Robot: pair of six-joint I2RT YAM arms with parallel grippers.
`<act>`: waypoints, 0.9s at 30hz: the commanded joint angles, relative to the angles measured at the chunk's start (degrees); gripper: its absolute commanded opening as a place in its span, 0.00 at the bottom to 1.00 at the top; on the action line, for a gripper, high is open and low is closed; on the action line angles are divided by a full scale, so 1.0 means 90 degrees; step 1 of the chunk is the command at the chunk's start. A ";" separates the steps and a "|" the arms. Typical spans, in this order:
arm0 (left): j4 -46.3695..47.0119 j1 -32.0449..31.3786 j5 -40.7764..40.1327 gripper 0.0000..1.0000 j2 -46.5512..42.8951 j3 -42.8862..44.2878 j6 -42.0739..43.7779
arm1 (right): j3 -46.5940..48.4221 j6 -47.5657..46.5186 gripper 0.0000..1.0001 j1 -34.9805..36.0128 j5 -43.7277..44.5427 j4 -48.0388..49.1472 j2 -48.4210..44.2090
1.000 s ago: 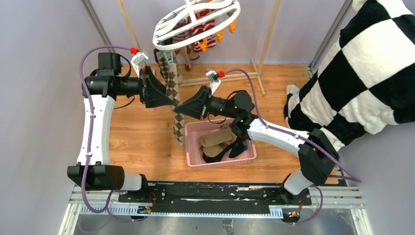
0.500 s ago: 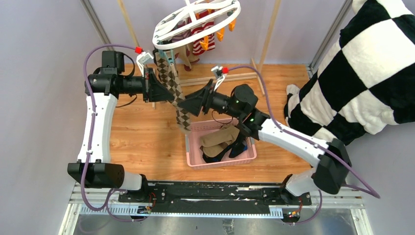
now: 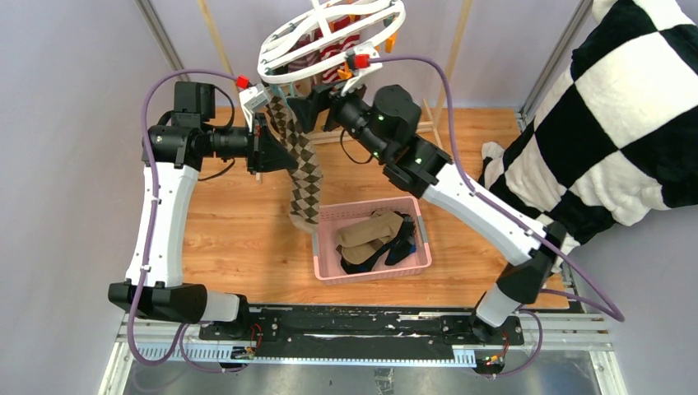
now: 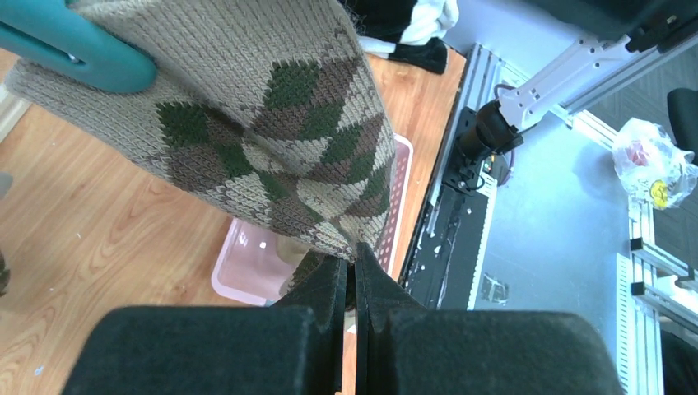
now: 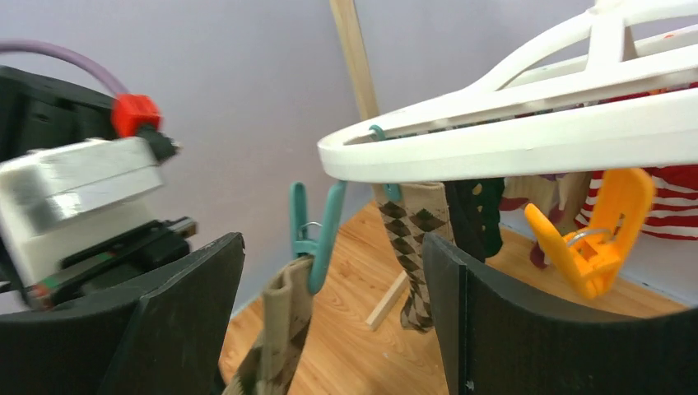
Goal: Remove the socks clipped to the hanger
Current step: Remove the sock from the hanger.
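Note:
The white oval hanger (image 3: 329,37) hangs at the top, its ring (image 5: 510,140) crossing the right wrist view. A brown argyle sock (image 3: 303,173) hangs from a teal clip (image 5: 317,239), bunched cuff (image 5: 280,329) below it. My left gripper (image 3: 276,155) is shut, pinching that sock's edge (image 4: 272,140) at its fingertips (image 4: 350,263). My right gripper (image 3: 309,105) is open, its jaws either side of the teal clip (image 5: 333,247) without touching it. A second argyle sock (image 5: 411,247), a dark green one (image 5: 473,210) and a red-and-white striped one (image 5: 667,206) hang behind.
A pink slotted basket (image 3: 370,267) on the wooden floor holds tan and dark socks (image 3: 370,234). An orange clip (image 5: 597,239) dangles from the ring. Wooden rack posts (image 3: 449,58) stand behind. A big black-and-white checkered cloth (image 3: 609,107) fills the right.
The left gripper closed on the argyle sock. The right gripper let go lower down, opened, and swung up to the teal clip under the hanger.

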 commanded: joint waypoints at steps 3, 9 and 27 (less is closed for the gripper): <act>-0.0043 -0.0065 -0.0152 0.00 -0.0100 0.0235 -0.0105 | 0.1240 -0.0546 0.86 0.0018 0.0212 -0.1227 0.0826; -0.0043 -0.0075 -0.0278 0.00 -0.0088 0.0226 -0.0115 | 0.1730 -0.0557 0.87 0.0028 -0.0023 -0.1386 0.1124; -0.0045 -0.0075 -0.0454 0.00 -0.0245 0.0187 -0.0147 | 0.2529 -0.0647 0.63 0.0024 -0.0115 -0.1330 0.1758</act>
